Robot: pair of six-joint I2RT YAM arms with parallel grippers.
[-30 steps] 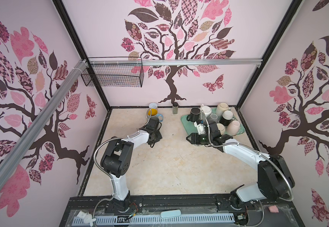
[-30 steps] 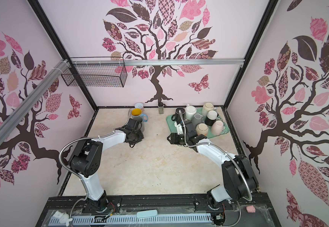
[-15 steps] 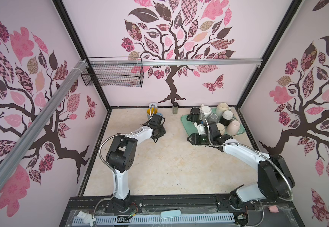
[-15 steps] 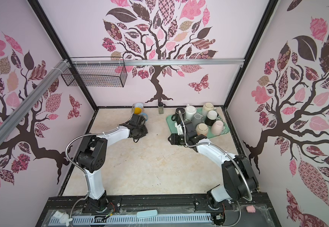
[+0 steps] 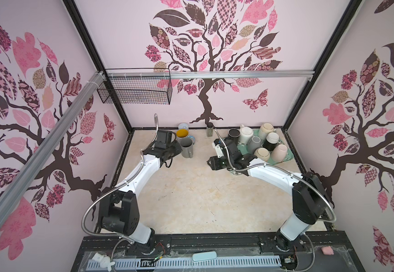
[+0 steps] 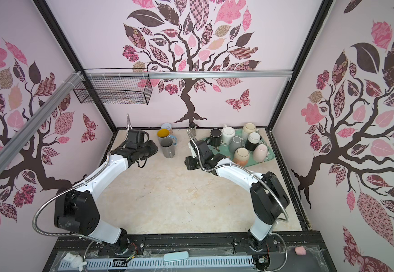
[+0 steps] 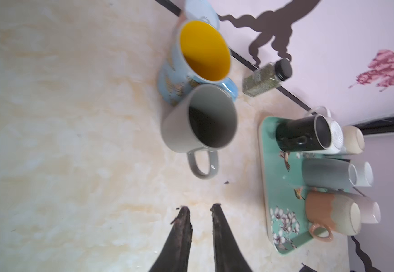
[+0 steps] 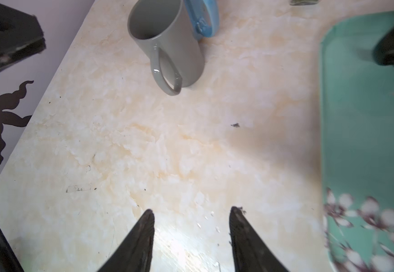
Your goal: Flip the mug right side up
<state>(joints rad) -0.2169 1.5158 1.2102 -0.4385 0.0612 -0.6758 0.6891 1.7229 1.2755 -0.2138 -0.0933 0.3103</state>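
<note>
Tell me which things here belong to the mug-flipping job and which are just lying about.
Job: grey mug, standing upright; left end effector, open, clear of it.
Lying about: yellow-lined blue mug, spice jar, teal tray of upturned mugs, wire basket.

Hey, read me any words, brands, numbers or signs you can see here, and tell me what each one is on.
No text can be read anywhere in these views.
On the blue mug: a printed pattern, blurred, no legible words.
On the black mug: no words visible.
On the spice jar: no label visible.
</note>
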